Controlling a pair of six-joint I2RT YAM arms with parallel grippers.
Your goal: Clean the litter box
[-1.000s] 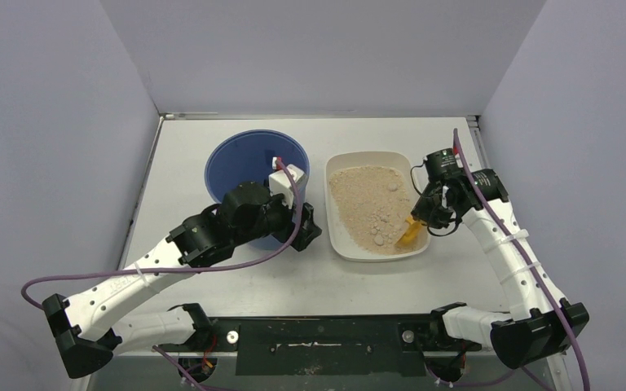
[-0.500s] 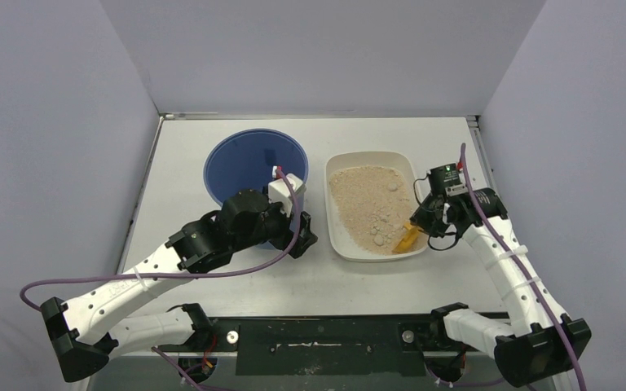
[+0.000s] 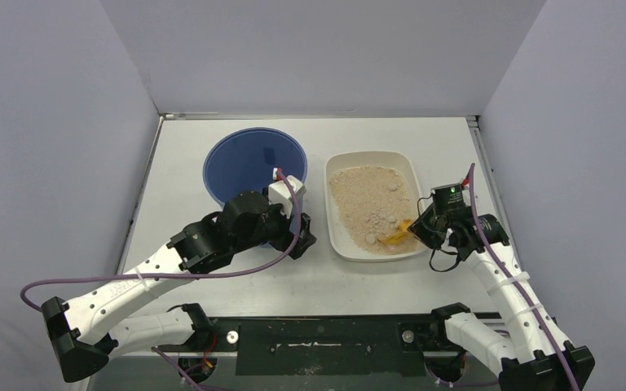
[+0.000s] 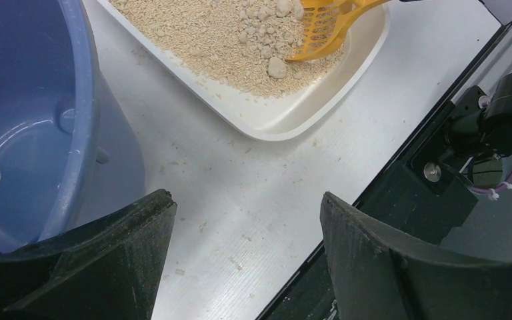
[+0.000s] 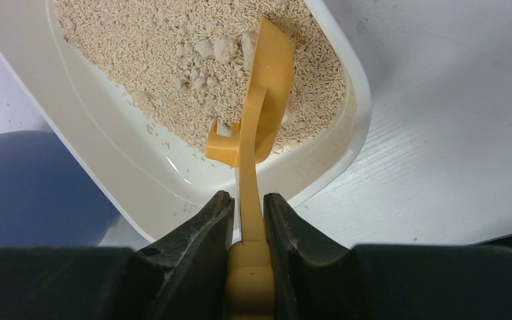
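Litter box (image 3: pixel 336 236): shallow, rounded cream plastic

Ahead of the black right gripper (image 5: pixel 247 201): a slotted orange-yellow plastic scoop (image 5: pixel 267 80), speckled tan granules (image 5: pixel 147 53), a shallow cream-white plastic tray (image 5: pixel 107 153); leftward, a round blue plastic bucket (image 5: pixel 33 187).

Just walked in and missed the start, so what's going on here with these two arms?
The right gripper is shut on the handle of an orange scoop, whose head is down in the litter at the near end of the litter box, beside a few clumps. The left gripper hangs open above the table next to the blue bucket, holding nothing.
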